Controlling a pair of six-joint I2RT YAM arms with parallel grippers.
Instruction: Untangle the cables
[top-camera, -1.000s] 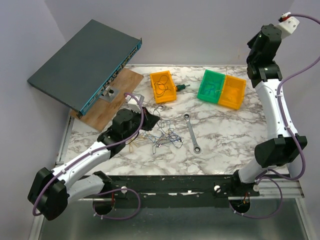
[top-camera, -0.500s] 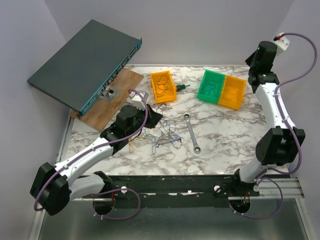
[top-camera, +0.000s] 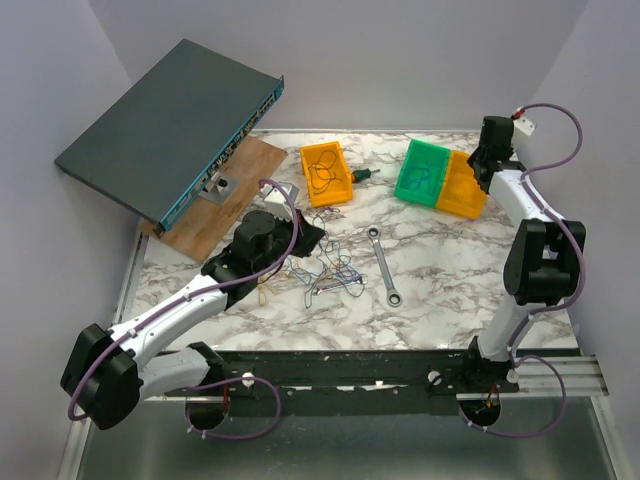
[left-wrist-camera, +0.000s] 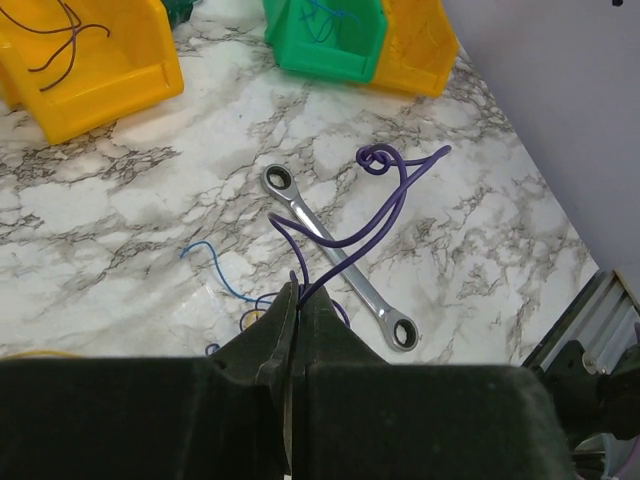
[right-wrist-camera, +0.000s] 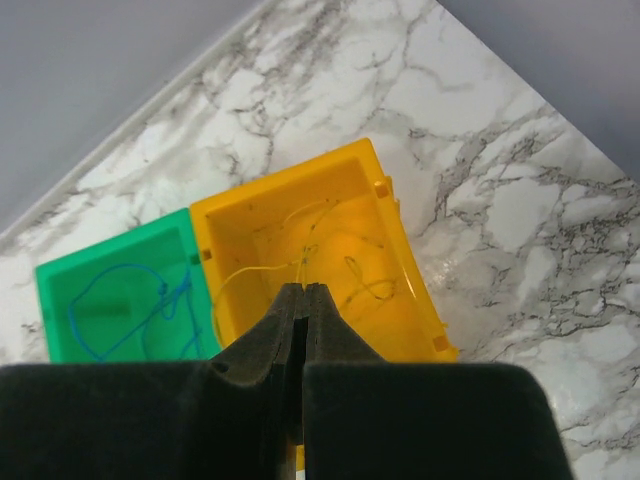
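The cables lie as a small tangle of thin blue, purple and yellow wires on the marble table, left of the wrench. My left gripper sits at the tangle's upper left edge. It is shut on a purple wire that loops up over the wrench. A blue strand lies beside it. My right gripper hangs over the yellow bin. It is shut, and a thin yellow wire runs from its tips down into that bin.
A green bin holding blue wire adjoins the yellow bin. An orange bin with dark wire stands at the back middle. A dark network switch leans over a wooden board at the back left.
My right arm has swung down from high near the back wall to just over the yellow bin. My left gripper has hardly moved, still shut on the purple wire.
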